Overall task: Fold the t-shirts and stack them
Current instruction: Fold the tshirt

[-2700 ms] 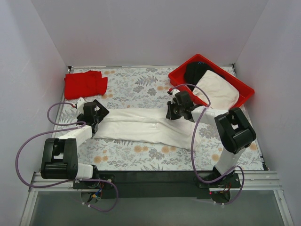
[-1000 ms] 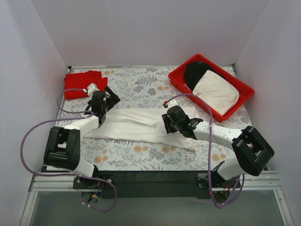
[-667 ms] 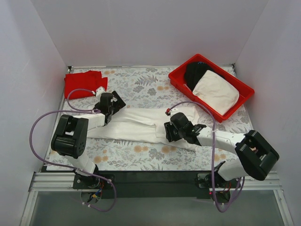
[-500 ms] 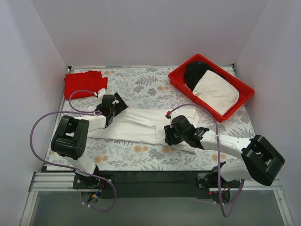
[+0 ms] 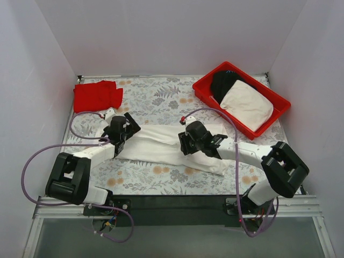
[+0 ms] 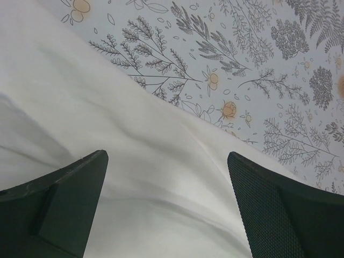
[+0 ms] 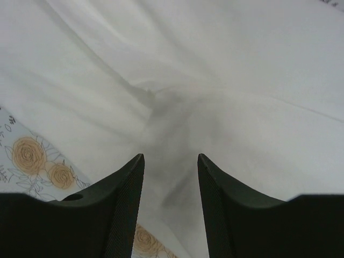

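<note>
Where the white shirt lies: the white shirt (image 5: pixel 161 145) is drawn out as a long creased band across the middle of the table (image 5: pixel 161 102), with the grippers over its left end and its middle.
Red shirt: the red shirt (image 5: pixel 98 95) lies folded in the far left corner, well apart from the white shirt.
Progress: judged partway. The red shirt looks finished. The white shirt is narrowed lengthwise only, so the cross folds and the stacking remain.
Left gripper: the left gripper (image 6: pixel 166 161) is released, jaws wide, low over the shirt's far edge with nothing between them.
Right gripper: the right gripper (image 7: pixel 170 158) is released, jaws narrowly parted above a pucker in the cloth. No cloth is seen pinched.
Tray: the tray (image 5: pixel 204 88) sits at the far right. It holds an off-white garment (image 5: pixel 247 105) lying partly over a black garment (image 5: pixel 223 80), both bundled and apparently not yet dealt with.
</note>
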